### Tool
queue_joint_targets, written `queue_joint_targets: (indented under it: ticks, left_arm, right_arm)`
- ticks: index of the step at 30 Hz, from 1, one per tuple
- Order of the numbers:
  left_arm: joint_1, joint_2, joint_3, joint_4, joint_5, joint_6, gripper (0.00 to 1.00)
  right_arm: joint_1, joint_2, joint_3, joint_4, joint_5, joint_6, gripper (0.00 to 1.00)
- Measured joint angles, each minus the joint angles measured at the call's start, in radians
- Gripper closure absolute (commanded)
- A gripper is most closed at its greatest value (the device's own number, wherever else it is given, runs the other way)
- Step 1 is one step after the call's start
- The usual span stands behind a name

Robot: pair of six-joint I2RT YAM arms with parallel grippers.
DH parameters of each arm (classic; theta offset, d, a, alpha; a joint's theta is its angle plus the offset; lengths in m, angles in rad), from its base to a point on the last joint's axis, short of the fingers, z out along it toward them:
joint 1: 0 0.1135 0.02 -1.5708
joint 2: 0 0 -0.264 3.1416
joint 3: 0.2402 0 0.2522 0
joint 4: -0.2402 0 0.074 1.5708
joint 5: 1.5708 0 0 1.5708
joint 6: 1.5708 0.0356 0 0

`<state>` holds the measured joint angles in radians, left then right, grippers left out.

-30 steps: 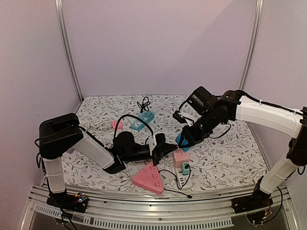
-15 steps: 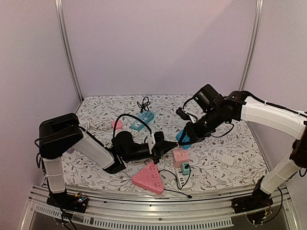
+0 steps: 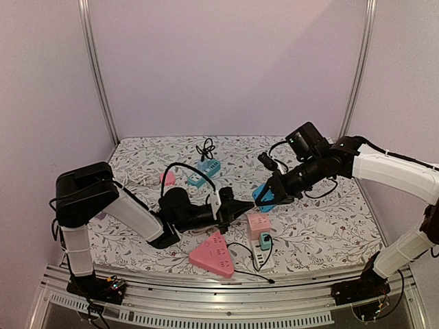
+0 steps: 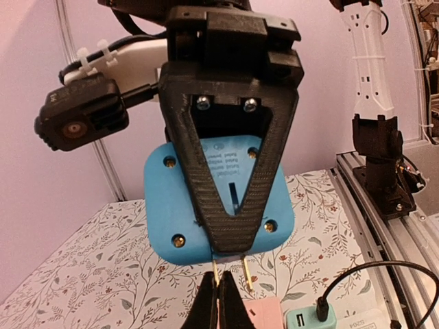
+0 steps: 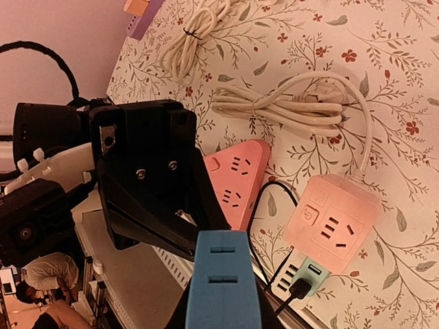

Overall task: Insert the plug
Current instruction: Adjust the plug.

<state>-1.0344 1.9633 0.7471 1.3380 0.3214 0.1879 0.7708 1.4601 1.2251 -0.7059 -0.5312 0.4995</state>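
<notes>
— Where is the plug?
— In my right gripper, pinched tight. The plug pins stick out at the lower edge of the blue block, the plug's body.
— And the left?
— My left fingertips are shut at the pins, with the pink socket cube below them.

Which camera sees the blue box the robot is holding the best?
The left wrist view: the blue box fills the middle, its broad face showing, with the right gripper clamped across it. The right wrist view shows just one slotted end; the top view, a blue patch.
</notes>
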Motion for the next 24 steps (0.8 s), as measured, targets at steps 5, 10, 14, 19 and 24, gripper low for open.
queue_joint_targets:
  ticks: [5,10,14,19,24]
  left_arm:
    - [-0.002,-0.001,-0.002,-0.01,-0.001,0.005,0.85]
    - [-0.002,-0.001,-0.005,-0.041,-0.002,0.009,0.72]
    - [-0.003,-0.001,-0.007,-0.049,-0.004,0.015,0.5]
    - [-0.004,-0.001,-0.012,-0.12,-0.032,-0.023,0.2]
    - [-0.005,-0.002,-0.012,-0.285,-0.039,-0.103,0.04]
  right_arm:
    - [0.0,-0.026,-0.011,0.038,-0.037,0.019,1.0]
    - [0.001,-0.048,-0.011,0.066,-0.063,0.024,1.0]
    - [0.0,-0.05,-0.011,0.051,-0.04,0.028,1.0]
    - [0.0,-0.035,0.063,-0.107,0.119,0.063,1.0]
    - [0.051,0.06,0.236,-0.272,0.319,0.125,1.0]
